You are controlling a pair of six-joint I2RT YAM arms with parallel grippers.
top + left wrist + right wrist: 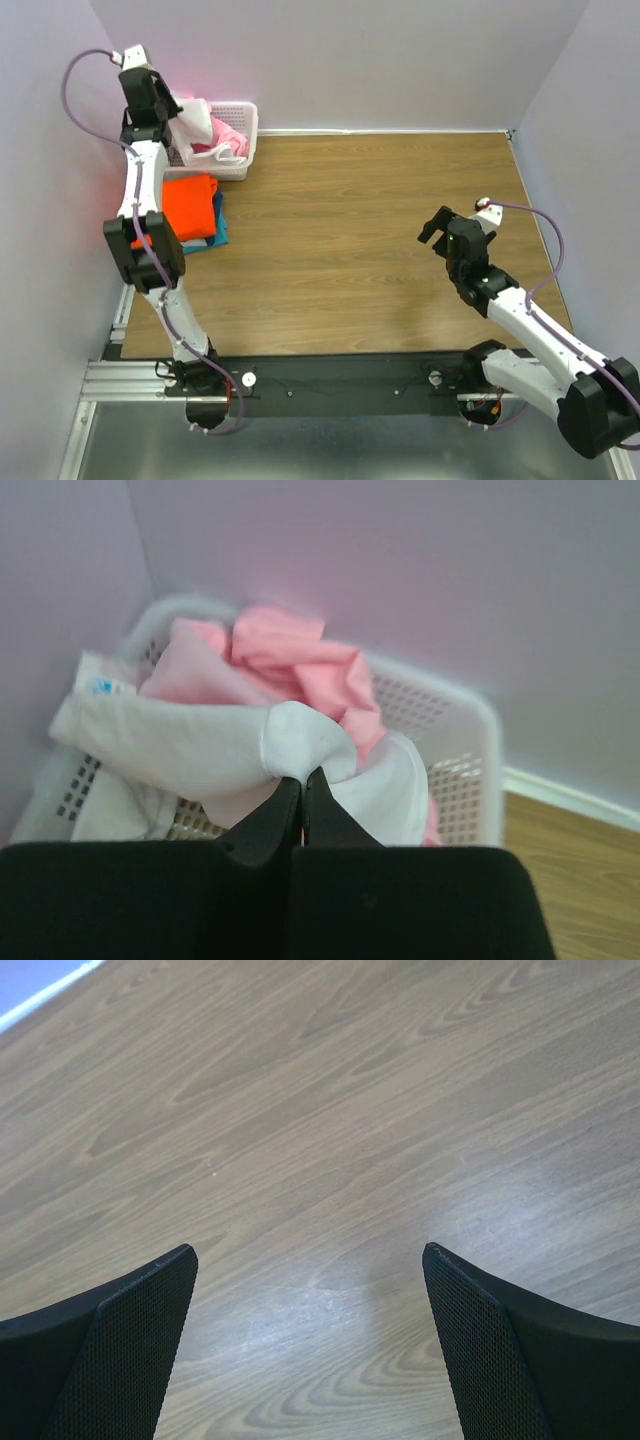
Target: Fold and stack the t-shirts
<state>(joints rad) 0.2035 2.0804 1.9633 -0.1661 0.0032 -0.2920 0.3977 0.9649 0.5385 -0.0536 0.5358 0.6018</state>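
Cloth is pinched in my left gripper [303,778], jaws closed on a bunched fold of the white t-shirt [190,745], which lies with the pink t-shirt [290,655] in the basket [470,730]. Light and limp, it should drape and snag; a shoulder seam would hold better. Its small blue mark [101,686] is too blurred to read. My right gripper [310,1290] hangs wide open over the bench [300,1110].

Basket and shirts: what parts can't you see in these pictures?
Top view: the left arm covers part of the basket.
Top view: the teal shirt shows only an edge under the orange shirt.
Left wrist view: the white shirt, pinched by the left gripper, and the pink shirt hide the basket's bottom.
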